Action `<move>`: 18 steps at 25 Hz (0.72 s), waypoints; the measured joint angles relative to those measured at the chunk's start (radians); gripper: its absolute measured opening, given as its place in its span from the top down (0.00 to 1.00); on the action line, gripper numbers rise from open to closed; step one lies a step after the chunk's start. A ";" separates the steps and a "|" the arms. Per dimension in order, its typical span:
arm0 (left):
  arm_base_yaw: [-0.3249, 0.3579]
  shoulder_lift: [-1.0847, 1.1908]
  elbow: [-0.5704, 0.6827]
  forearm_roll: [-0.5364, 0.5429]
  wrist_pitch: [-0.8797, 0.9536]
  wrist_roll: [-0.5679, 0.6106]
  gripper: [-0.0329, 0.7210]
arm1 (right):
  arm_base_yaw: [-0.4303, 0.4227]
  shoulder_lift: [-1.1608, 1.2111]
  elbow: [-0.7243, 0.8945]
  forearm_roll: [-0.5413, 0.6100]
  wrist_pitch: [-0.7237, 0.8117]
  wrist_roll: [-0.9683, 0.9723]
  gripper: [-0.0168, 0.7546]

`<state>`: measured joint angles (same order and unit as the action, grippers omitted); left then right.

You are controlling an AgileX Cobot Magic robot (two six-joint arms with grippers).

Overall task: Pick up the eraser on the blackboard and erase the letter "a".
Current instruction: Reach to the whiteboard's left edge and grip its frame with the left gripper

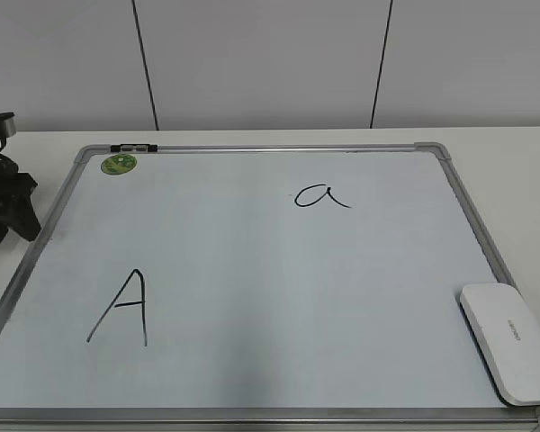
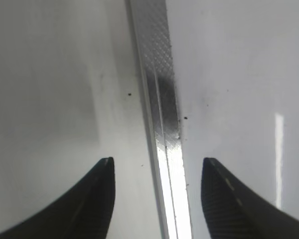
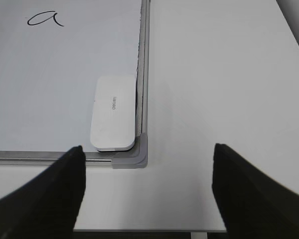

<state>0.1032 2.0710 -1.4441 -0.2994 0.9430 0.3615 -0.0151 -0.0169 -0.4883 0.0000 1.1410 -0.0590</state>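
Observation:
The blackboard is a white board in a silver frame and lies flat on the table. The small cursive letter "a" is on its far right half; it also shows in the right wrist view. The white eraser lies at the board's near right corner, against the frame. My right gripper is open and empty, held above the table just in front of that corner. My left gripper is open and empty, straddling the board's silver frame strip.
A larger capital "A" is on the board's near left. A round green sticker is at the far left corner. My left arm shows as a black mass at the board's left edge. A grey corner cap sits beside the eraser.

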 joint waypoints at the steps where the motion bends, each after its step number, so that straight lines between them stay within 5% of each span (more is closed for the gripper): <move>1: 0.000 0.000 0.000 -0.003 0.000 0.000 0.42 | 0.000 0.000 0.000 0.000 0.000 0.000 0.22; 18: 0.051 0.063 -0.068 -0.122 0.048 0.038 0.45 | 0.000 0.000 0.000 0.000 0.000 0.000 0.22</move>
<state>0.1541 2.1343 -1.5117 -0.4209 0.9914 0.3998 -0.0151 -0.0169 -0.4883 0.0000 1.1410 -0.0590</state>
